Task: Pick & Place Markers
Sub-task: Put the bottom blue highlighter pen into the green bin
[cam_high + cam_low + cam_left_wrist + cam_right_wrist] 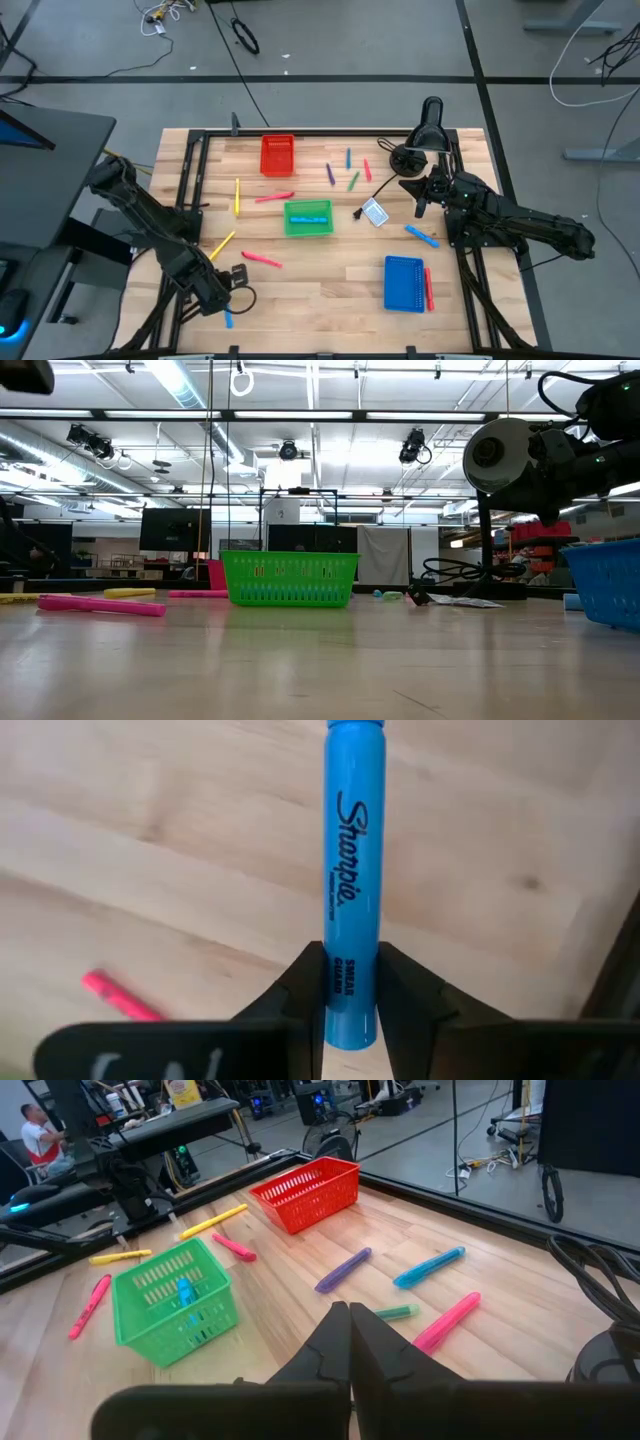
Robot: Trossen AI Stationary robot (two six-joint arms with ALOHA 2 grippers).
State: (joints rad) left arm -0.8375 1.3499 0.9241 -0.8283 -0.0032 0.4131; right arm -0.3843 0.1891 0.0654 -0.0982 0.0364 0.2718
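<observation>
My left gripper [228, 300] is at the table's near left and is shut on a light blue marker [350, 870], which also shows in the high view [228, 318]. My right gripper [350, 1330] is shut and empty at the far right [420, 203], above the table near a white-and-blue card [375, 212]. Loose markers lie flat on the wood: two yellow [237, 195] [222, 243], three pink [274, 197] [262, 259], a purple [330, 173], a green [354, 181], a red [367, 170] and two blue [348, 158] [421, 235]. My left gripper pinches one end of the blue marker [350, 1005] between its two fingers [305, 982]. The marker lies along the fingers and sticks out past their tips over the wood. Its other end runs out of the wrist picture, and I cannot tell whether it touches the table.
A red tray [278, 155] stands at the far middle. A green tray [308, 217] at the centre holds a blue marker. A blue tray [404, 283] at the near right has a red marker [429, 288] along its right side. A black frame borders the table.
</observation>
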